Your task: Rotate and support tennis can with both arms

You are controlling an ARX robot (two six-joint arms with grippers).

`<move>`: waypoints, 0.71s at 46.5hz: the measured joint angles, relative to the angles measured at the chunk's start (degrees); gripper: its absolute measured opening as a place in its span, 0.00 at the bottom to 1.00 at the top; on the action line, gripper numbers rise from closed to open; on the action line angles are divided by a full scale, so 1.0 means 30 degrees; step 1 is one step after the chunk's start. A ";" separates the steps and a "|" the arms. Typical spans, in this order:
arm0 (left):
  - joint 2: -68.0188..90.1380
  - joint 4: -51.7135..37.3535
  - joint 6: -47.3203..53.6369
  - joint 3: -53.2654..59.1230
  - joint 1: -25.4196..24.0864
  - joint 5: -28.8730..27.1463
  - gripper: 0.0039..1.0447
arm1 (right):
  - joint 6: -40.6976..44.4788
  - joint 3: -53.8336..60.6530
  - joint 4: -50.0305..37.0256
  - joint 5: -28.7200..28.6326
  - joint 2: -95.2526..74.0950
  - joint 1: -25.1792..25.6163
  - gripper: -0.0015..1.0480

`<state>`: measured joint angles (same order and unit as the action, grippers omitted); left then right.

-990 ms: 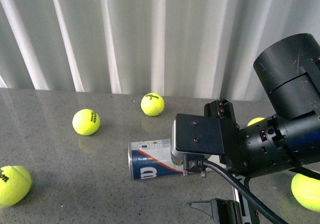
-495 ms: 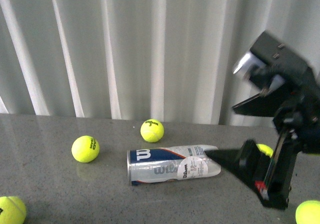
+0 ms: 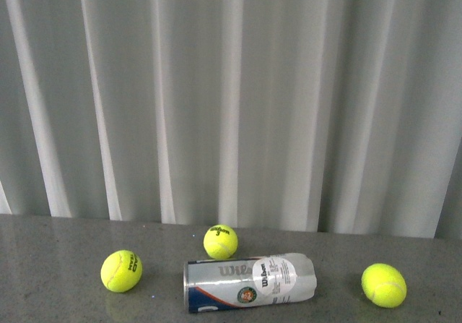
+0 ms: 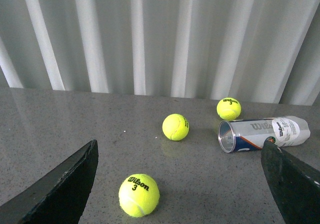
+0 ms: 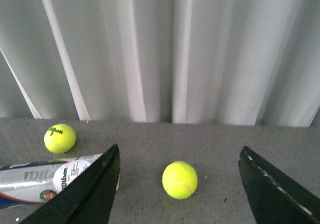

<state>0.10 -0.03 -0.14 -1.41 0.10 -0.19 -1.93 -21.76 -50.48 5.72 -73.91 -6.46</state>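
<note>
The tennis can point(image 3: 249, 283) lies on its side on the grey table, silver rim end to the left, round emblem facing me. Neither arm shows in the front view. In the left wrist view the can point(image 4: 262, 134) lies far off, its open rim end turned this way, just beyond one black finger point(image 4: 292, 184). My left gripper point(image 4: 179, 151) is open and empty above the table. In the right wrist view the can point(image 5: 45, 181) lies partly behind one finger point(image 5: 90, 189). My right gripper point(image 5: 179, 151) is open and empty.
Yellow-green tennis balls lie around the can: one left point(image 3: 121, 270), one behind point(image 3: 220, 241), one right point(image 3: 383, 285). Another ball point(image 4: 139, 195) lies between the left gripper's fingers, and one point(image 5: 179, 179) between the right's. A white pleated curtain point(image 3: 231, 92) backs the table.
The right arm, which filled the front view's right side, has pulled out of it. The can has rolled: the white "W" turned away and the emblem now faces me.
</note>
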 joint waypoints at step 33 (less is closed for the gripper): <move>-0.0007 0.0000 0.0007 0.0000 0.0007 0.0051 0.94 | 0.0641 0.6790 0.2033 -0.1865 0.9092 0.2127 0.03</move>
<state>0.08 -0.03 -0.12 -1.41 0.12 -0.03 -0.01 -1.39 -44.38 0.12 -46.63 -0.08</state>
